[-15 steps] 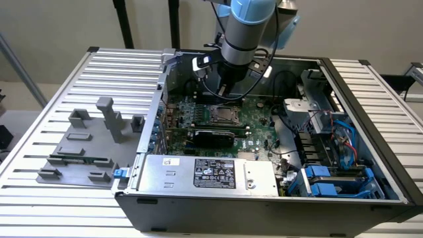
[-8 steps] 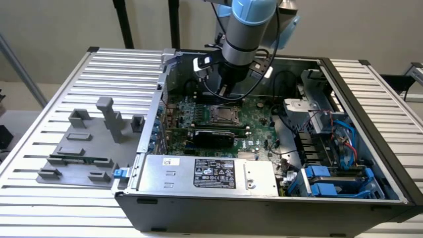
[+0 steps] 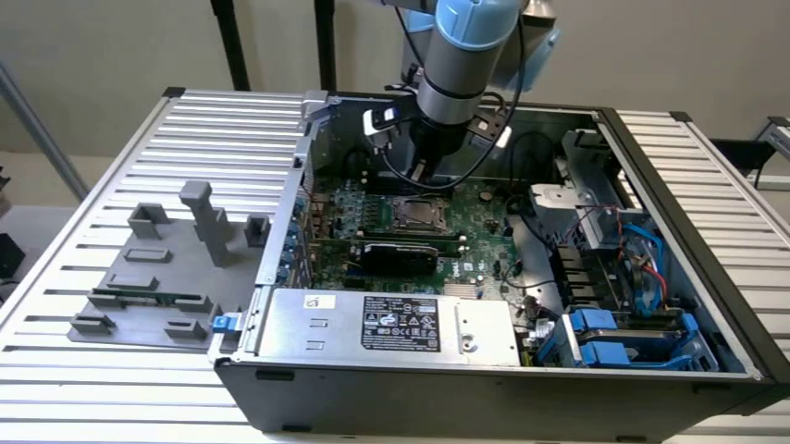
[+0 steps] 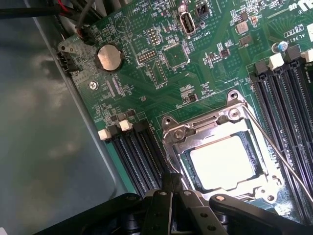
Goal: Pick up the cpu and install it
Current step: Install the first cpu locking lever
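Slatted metal table (image 3: 210,120) bears the open computer case (image 3: 494,398). At the exterior view's centre the cpu (image 3: 416,215) lies inside its socket frame (image 4: 205,128), with the gripper (image 3: 420,171) just above, fingers together and empty. Placing looks done, so the next move calls for pressing the socket's raised lever down with the shut fingers.

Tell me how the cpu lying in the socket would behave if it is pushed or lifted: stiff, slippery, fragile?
The cpu looks like a flat metal-topped plate, so probably stiff. Its top shines smooth, so likely slippery to pinch. It lies inside the socket frame, so a sideways push would probably not slide it.
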`<state>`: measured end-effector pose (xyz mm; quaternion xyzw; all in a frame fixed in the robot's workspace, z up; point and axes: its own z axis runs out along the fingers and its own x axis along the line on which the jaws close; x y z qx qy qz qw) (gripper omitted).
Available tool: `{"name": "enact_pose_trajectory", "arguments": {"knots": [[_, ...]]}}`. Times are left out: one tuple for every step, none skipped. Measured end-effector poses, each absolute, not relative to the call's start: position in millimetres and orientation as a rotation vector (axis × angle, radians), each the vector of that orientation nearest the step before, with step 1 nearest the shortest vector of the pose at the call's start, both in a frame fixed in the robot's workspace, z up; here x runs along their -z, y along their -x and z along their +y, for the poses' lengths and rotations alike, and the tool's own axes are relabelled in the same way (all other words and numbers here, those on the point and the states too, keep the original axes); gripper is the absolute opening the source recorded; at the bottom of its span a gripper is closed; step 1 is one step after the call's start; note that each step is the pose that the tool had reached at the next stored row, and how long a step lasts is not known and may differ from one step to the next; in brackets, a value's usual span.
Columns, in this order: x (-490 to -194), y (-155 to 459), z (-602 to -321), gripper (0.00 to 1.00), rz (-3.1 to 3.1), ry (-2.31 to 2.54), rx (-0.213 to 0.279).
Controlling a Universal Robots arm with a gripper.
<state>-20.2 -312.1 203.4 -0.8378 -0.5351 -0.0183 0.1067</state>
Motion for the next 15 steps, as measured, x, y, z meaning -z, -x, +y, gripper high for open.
{"name": "enact_pose_trajectory", "arguments": {"knots": [[-203.0,19.9,-312.2,0.11,-1.576,2.467,0.054],[-202.5,19.5,-312.4,0.11,-1.576,2.467,0.054],[-202.1,19.2,-312.5,0.11,-1.576,2.467,0.054],[-201.5,18.8,-312.7,0.11,-1.576,2.467,0.054],[-201.0,18.5,-312.8,0.11,-1.576,2.467,0.054],[-200.5,18.2,-312.9,0.11,-1.576,2.467,0.054],[-200.1,17.9,-313.1,0.11,-1.576,2.467,0.054],[-199.6,17.6,-313.2,0.11,-1.576,2.467,0.054],[-199.1,17.3,-313.2,0.11,-1.576,2.467,0.054],[-198.6,17.1,-313.3,0.11,-1.576,2.467,0.054],[-198.1,16.8,-313.3,0.11,-1.576,2.467,0.054],[-197.8,16.5,-313.4,0.11,-1.576,2.467,0.054],[-197.6,16.2,-313.5,0.11,-1.576,2.467,0.054],[-197.4,15.8,-313.5,0.11,-1.576,2.467,0.055],[-197.2,15.5,-313.6,0.11,-1.575,2.466,0.056]]}}
